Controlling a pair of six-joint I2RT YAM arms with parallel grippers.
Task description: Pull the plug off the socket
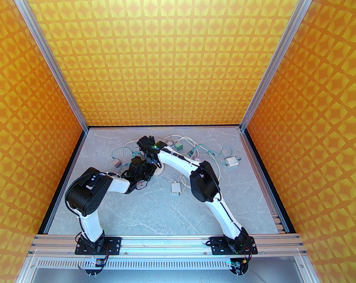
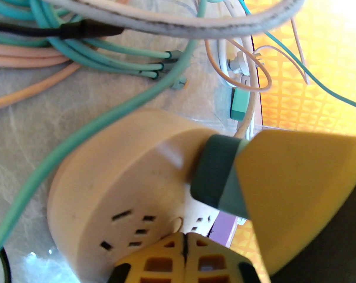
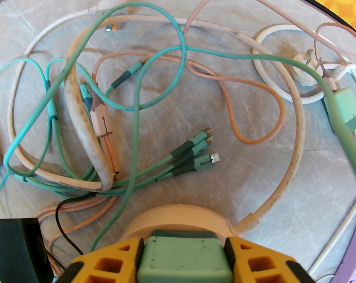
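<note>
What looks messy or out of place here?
The cables beyond the round socket lie in one tangled heap, teal, peach and white looped over each other. The thick white cord is speckled with dark stains.

The left tool [image 2: 184, 242], fingers together, is resting on the round socket [image 2: 107, 184] beside the green plug [image 2: 214, 172] sitting in it

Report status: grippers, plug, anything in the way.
Left gripper shut, tips on the socket. Right gripper shut on the plug, plug still seated. Loose cables tangled beside the socket.
</note>
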